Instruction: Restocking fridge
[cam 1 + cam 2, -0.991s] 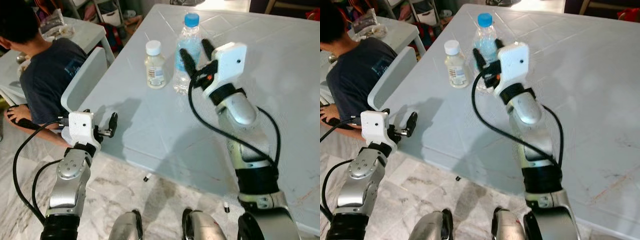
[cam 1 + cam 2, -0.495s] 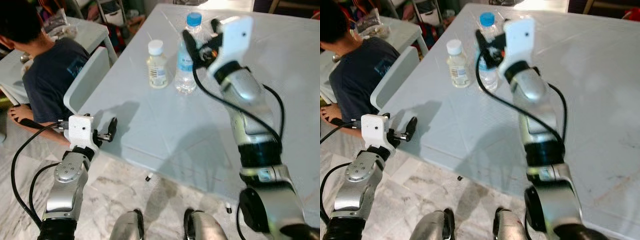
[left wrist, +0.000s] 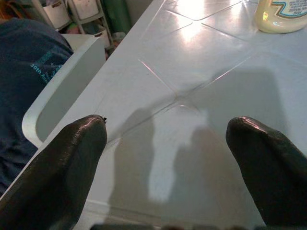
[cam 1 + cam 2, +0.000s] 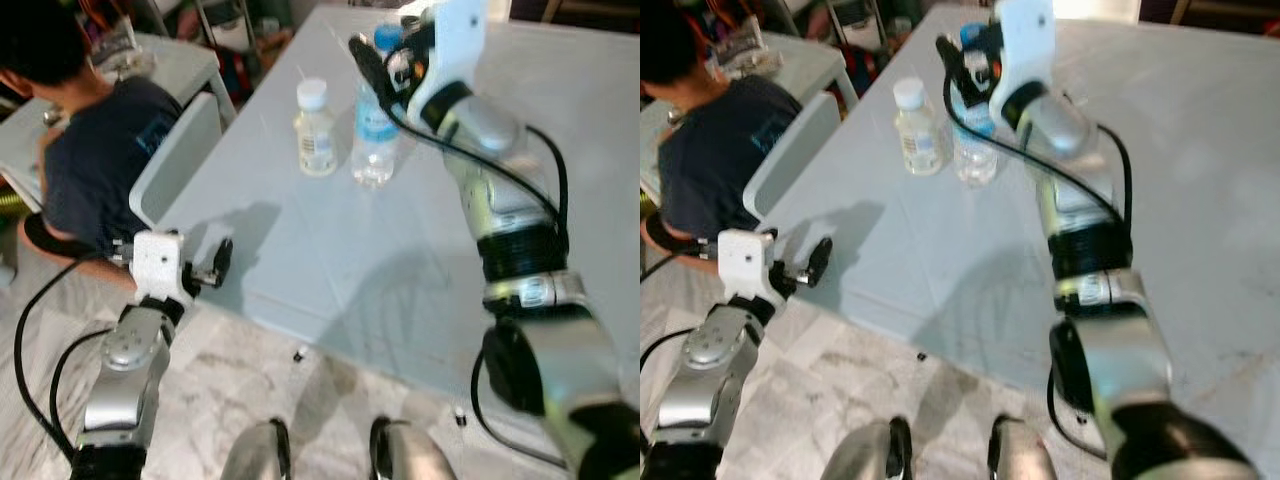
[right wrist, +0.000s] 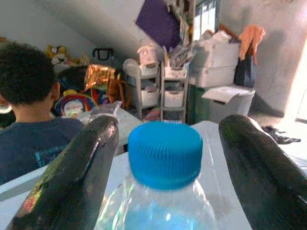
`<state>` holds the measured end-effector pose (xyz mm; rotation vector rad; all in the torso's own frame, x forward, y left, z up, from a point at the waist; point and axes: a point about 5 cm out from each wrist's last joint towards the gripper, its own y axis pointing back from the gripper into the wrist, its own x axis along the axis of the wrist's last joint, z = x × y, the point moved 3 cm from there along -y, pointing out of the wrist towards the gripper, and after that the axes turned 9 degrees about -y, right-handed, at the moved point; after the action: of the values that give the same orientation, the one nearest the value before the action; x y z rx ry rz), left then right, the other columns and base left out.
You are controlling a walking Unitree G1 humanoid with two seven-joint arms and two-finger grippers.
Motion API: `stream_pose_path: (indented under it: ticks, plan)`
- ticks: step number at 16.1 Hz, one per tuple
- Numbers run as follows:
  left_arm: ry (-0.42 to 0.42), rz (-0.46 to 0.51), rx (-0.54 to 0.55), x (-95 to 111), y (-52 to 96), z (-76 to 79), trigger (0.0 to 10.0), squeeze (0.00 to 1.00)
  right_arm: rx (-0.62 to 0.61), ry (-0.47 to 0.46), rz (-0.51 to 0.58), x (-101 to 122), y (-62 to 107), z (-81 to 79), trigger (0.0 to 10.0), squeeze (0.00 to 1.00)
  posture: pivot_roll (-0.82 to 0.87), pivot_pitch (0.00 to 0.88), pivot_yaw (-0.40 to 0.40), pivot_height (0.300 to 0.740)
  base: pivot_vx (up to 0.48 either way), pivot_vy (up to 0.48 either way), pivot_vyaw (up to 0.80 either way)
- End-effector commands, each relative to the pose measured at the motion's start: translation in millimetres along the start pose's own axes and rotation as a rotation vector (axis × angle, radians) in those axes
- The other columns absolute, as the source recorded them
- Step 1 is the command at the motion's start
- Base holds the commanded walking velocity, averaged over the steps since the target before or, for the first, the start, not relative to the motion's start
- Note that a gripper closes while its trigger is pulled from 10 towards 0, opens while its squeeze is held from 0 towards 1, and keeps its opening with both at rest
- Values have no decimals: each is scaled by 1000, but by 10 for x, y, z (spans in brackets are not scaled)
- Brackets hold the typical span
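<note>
A clear water bottle (image 4: 373,135) with a blue cap (image 5: 164,153) stands upright on the pale table (image 4: 330,250), far side. Beside it to the left stands a small bottle (image 4: 313,132) of yellowish liquid with a white cap. My right gripper (image 4: 385,52) is at the water bottle's top, open, one black finger (image 5: 76,182) on each side of the cap with gaps left. My left gripper (image 4: 215,262) hangs open at the table's near left edge, holding nothing; its wrist view looks across the tabletop at the small bottle's base (image 3: 283,14).
A person (image 4: 90,150) in a dark blue shirt sits at the left on a white chair (image 4: 175,150) pushed against the table's left edge. Shelves and boxes crowd the room behind (image 5: 192,72). My feet stand on a marble floor (image 4: 320,400).
My right gripper has climbed from beside the water bottle's body to its top, with the fingers now astride the cap. The left arm has hardly moved; the camera shifted slightly.
</note>
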<state>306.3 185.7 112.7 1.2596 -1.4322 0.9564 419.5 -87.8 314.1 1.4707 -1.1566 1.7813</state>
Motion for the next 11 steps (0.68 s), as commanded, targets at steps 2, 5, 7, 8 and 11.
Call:
stream_pose_path:
  ticks: [2,5,7,8,11]
  plan:
    - [-20,-18,4,-8,40,-65,10000,0,46,-26,-26,24,-94,-23,2980,0,43,190,143,740,0,0,0]
    - [-23,-20,3,-7,36,-68,10000,0,67,-14,-42,31,-130,-43,0,0,44,188,139,740,0,0,0]
    - [-21,-21,3,-5,27,-58,10000,0,80,3,-64,13,-146,-60,0,0,42,187,135,740,0,0,0]
    - [-21,-22,3,-5,25,-54,10000,0,85,11,-68,12,-144,-66,0,0,40,186,134,740,0,0,0]
    - [-21,-28,3,-11,14,-44,10000,0,91,41,-57,23,-103,-30,0,0,38,177,127,740,0,0,0]
